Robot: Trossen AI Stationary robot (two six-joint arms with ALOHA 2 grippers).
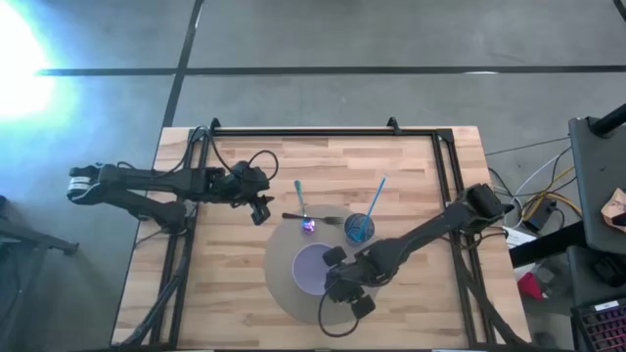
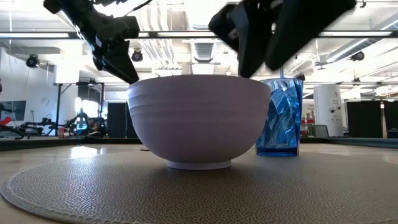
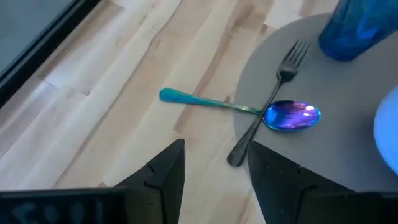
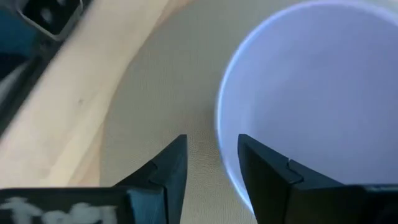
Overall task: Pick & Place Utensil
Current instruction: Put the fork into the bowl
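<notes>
A spoon [image 3: 292, 116] with a teal handle and an iridescent bowl lies with its bowl on the round grey mat [image 1: 284, 293] and its handle on the wood, crossing the handle of a silver fork [image 3: 273, 93]. My left gripper [image 3: 214, 146] hovers open above the fork's handle end, left of the spoon [image 1: 305, 210] in the high view. My right gripper [image 4: 212, 140] is open, its fingers standing either side of the rim of the lavender bowl [image 4: 311, 93]; I see no touch. The bowl [image 1: 315, 269] stands on the mat.
A blue faceted cup [image 1: 360, 228] stands on the mat's far right part with a blue-handled utensil [image 1: 378, 194] leaning in it. Black rails [image 1: 293, 130] frame the table's far, left and right sides. Bare wood lies on the left and near the far edge.
</notes>
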